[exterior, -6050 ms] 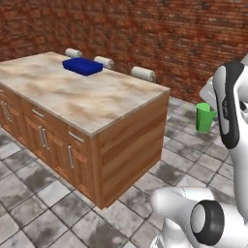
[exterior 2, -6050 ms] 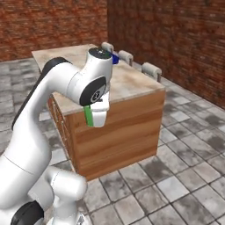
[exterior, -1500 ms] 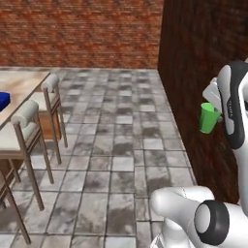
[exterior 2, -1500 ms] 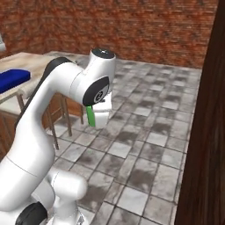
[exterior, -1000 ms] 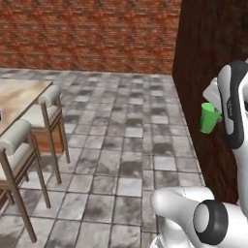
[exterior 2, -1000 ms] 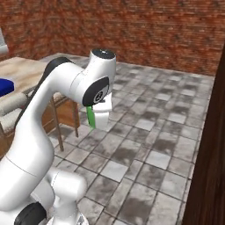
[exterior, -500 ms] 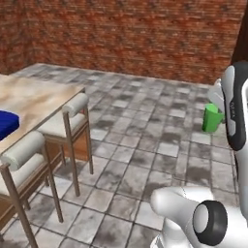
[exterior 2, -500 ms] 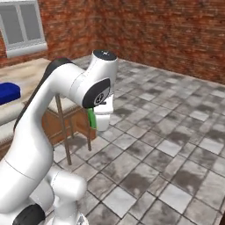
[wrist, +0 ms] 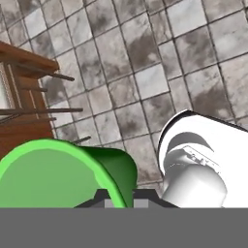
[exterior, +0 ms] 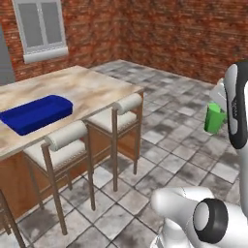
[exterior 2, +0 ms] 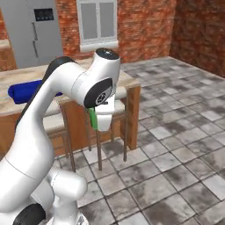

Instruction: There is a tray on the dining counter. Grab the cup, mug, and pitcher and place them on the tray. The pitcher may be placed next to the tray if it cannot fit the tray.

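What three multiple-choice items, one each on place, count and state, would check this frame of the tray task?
1. Where is the tray?
A. On the dining counter
B. On the floor
C. On a stool

2. How many stools stand at the counter's near side in the left base view?
A. None
B. Two
C. Five

3. What is the hand doing?
A. Open above the tray
B. Shut on a green cup
C. Holding a yellow pitcher

Answers: 1 A, the blue tray lies on the marbled top. 2 B, two padded seats show. 3 B, the cup hangs in the air at the hand, over the floor.
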